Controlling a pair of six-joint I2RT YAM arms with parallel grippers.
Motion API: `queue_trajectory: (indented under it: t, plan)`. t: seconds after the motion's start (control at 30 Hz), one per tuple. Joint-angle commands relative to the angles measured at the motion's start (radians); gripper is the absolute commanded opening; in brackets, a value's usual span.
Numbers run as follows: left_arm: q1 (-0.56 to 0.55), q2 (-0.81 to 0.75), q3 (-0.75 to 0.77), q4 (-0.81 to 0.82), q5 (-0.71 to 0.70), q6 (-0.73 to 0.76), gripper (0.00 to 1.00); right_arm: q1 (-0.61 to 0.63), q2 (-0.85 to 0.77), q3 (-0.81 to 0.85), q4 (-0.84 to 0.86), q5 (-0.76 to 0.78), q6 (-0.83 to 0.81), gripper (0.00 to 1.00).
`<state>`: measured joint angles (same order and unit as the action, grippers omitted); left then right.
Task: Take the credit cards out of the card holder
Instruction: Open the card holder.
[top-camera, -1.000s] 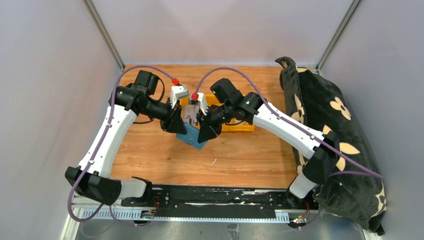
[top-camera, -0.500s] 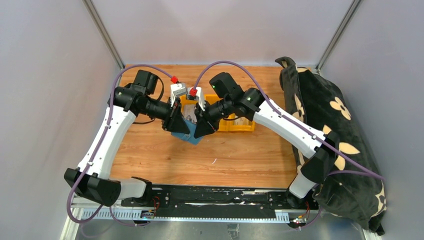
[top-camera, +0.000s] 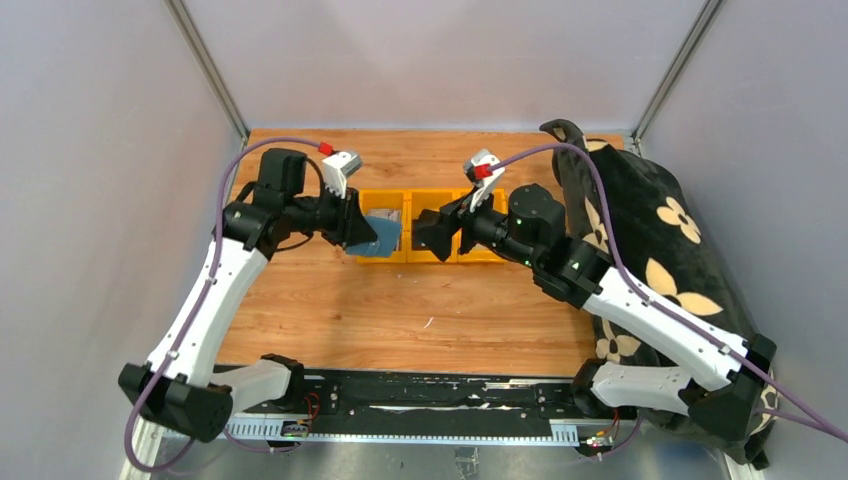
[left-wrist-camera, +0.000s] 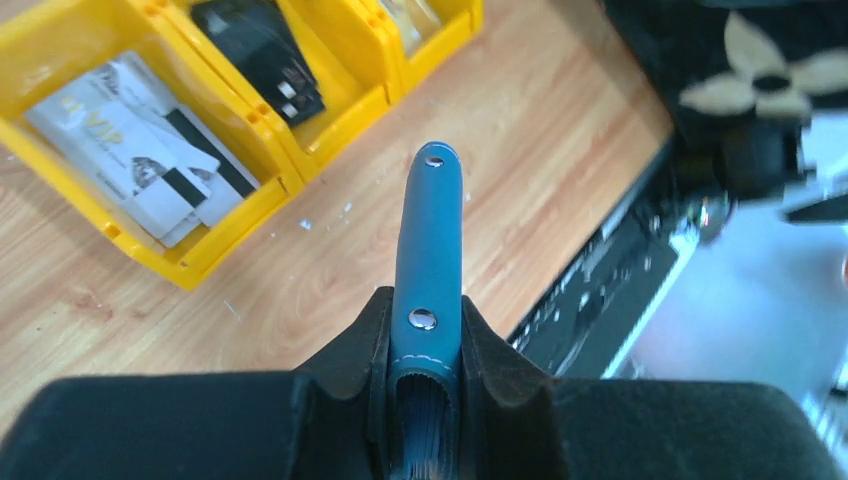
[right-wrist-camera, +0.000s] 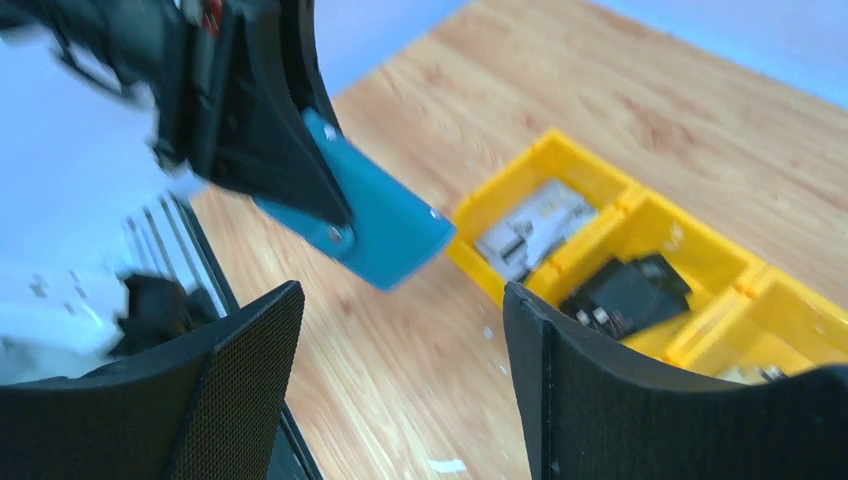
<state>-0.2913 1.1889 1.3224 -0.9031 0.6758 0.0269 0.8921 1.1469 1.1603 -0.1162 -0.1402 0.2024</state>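
A: Left gripper (left-wrist-camera: 427, 335) first: clenched on the card holder (left-wrist-camera: 430, 225), squeezing its flat faces close to one short end. Right gripper (right-wrist-camera: 400, 340): spread wide, nothing between the jaws.

B: And the card holder, where exactly?

A: Up in the air, off the table (left-wrist-camera: 540, 120), by the left end of the yellow bins (left-wrist-camera: 275, 185). From above, overlapping the leftmost compartment.

B: Any credit cards showing?

A: Pale cards (left-wrist-camera: 140, 165) lying in one compartment, a dark card (left-wrist-camera: 255, 55) in the next. Impossible to tell whether any sit inside the card holder; only dark ribbing visible down between the jaws.

B: Handling, at a guess?

A: Probably light, soft-skinned and bendy along the fold, so likely to flop or twist if taken by a corner. Shiny panel probably slick. Best held as now, flat faces pinched near one end, other end left free. Credit cards: thin, stiff, slippery. Better pinched by an exposed edge and drawn straight along the pocket, never levered.

B: Pointing which way?

A: Long axis straight out from the left jaws toward the right gripper. Free end with the snap stud (left-wrist-camera: 433, 159) leading, dipping a little toward the bins. Narrow edge facing the left wrist camera, broad face open to the right wrist camera.
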Motion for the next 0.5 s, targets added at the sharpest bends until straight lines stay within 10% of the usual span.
queue_trajectory:
  t: [0.0,0.47]
  plan:
    - [-0.002,-0.116,-0.068,0.332,-0.14,-0.332,0.0,0.058,-0.002,-0.038,0.265,0.19,0.161,0.76]
    - [-0.001,-0.202,-0.092,0.432,-0.229,-0.59,0.0,0.133,0.226,0.094,0.317,0.204,0.218,0.73]
